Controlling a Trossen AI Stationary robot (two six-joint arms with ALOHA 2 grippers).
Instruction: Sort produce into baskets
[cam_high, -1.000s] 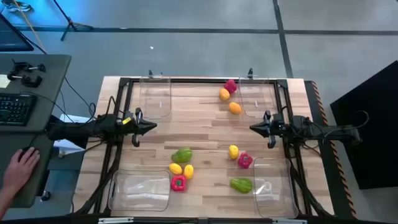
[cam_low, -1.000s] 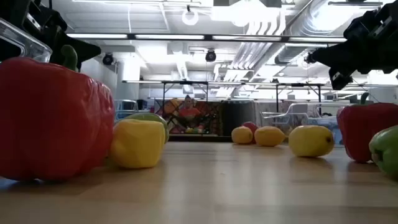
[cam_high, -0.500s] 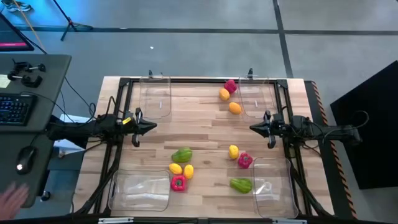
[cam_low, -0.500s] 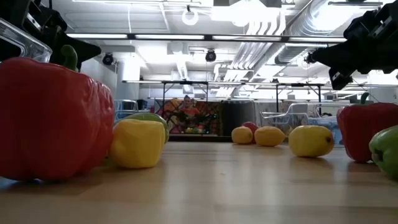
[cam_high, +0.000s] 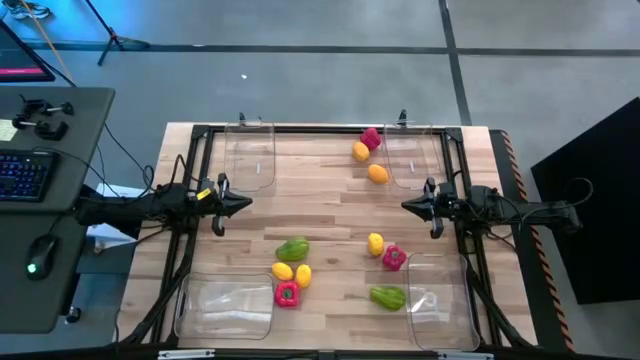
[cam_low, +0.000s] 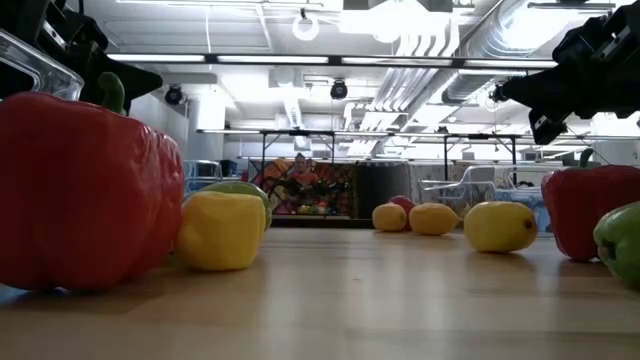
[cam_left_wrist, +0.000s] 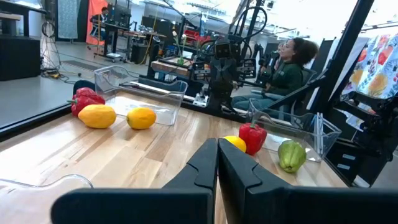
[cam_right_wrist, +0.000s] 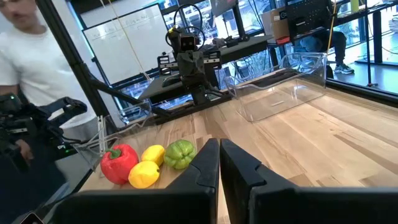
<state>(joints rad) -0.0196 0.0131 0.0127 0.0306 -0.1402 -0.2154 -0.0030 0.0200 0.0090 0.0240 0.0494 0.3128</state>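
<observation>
High view, big to small. Table (cam_high: 330, 170): wood top. 4 clear bins at the corners: 11 o'clock (cam_high: 250, 152), 1 o'clock (cam_high: 418, 155), 7 o'clock (cam_high: 226, 306), 5 o'clock (cam_high: 437, 312). All look empty, nothing sorted yet.

Left gripper (cam_high: 246, 204) at 9 o'clock, right gripper (cam_high: 406, 206) at 3 o'clock, both above the table, tips pointing to centre; wrist views show each pair of fingers pressed together, holding nothing.

Produce in 3 clumps:
- 6 o'clock: green pepper (cam_high: 293, 248), 2 yellow pcs (cam_high: 292, 272), red pepper (cam_high: 287, 294).
- 4 o'clock: lemon (cam_high: 375, 243), red pepper (cam_high: 393, 258), green piece (cam_high: 388, 296).
- 1 o'clock: red piece (cam_high: 371, 138), 2 orange pcs (cam_high: 369, 162), beside that bin.

Handling, my guess: hollow plastic, light, stiff, glossy so prob slippery. Grab across the widest part; lemons may roll.
</observation>
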